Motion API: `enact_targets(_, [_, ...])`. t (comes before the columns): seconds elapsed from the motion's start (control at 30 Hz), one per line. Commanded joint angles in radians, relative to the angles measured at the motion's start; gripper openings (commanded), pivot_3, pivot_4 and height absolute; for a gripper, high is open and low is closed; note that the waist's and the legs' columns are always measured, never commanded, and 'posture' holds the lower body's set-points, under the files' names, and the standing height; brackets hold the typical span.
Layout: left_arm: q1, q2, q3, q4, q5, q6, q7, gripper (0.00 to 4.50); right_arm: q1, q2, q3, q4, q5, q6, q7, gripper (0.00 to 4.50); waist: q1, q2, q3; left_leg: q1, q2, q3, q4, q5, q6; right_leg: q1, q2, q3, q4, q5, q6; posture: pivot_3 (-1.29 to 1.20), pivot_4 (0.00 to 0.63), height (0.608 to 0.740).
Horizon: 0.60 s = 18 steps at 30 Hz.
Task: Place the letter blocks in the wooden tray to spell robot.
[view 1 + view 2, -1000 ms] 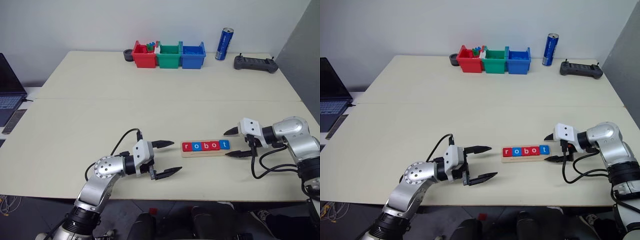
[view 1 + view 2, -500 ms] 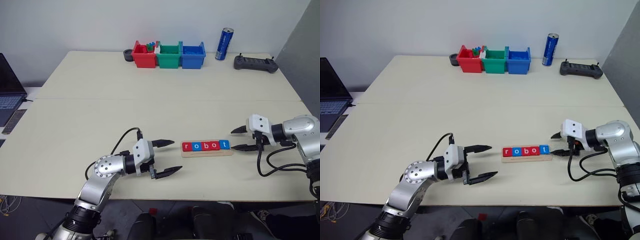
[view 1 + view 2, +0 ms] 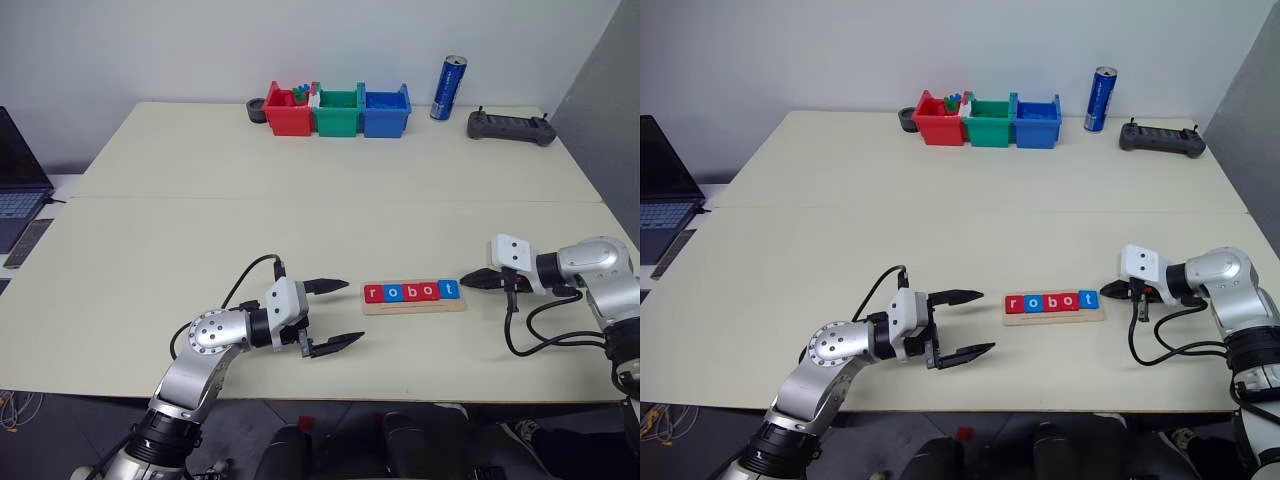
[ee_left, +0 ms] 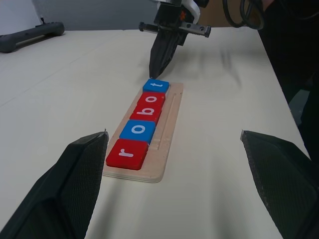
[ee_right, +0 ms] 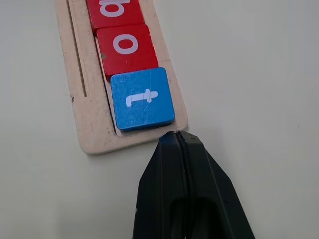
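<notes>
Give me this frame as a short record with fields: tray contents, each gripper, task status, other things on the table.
tray: wooden tray near the table's front edge, between the two grippers
tiles: five letter blocks in a row reading r o b o t; red, blue, red, red, blue
left gripper: open, empty, pointing at the tray's r end, apart from it
right gripper: shut, empty, tip at the tray's t end
status: word spelled
back of table: red, green and blue bins, blue can, black controller
</notes>
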<state>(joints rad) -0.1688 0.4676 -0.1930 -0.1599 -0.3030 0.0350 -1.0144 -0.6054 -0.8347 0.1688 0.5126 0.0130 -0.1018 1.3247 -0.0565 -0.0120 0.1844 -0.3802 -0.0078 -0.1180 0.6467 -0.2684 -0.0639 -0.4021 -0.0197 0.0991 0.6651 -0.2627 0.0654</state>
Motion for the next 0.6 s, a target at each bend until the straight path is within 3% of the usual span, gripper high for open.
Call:
enact_targets(0.03, [-0.005,0.003,0.003,-0.028,-0.003,-0.010,0.000,4.50,-0.028,0.005,-0.004,0.002,-0.010,-0.023,-0.011,0.03,0.000,0.000,0.000,0.000,0.000,0.000,0.000,0.000,0.000,0.000,0.000,0.000,0.000,0.000,0.000,0.00,0.150,0.740])
enact_targets(0.6, [-0.015,0.005,0.009,-0.021,-0.003,-0.011,0.003,4.50,-0.025,0.025,0.004,-0.040,0.000,-0.008,0.001,0.03,-0.001,0.000,0.000,0.000,0.000,0.000,0.000,0.000,0.000,0.000,0.000,0.000,0.000,0.000,0.000,0.00,0.150,0.740])
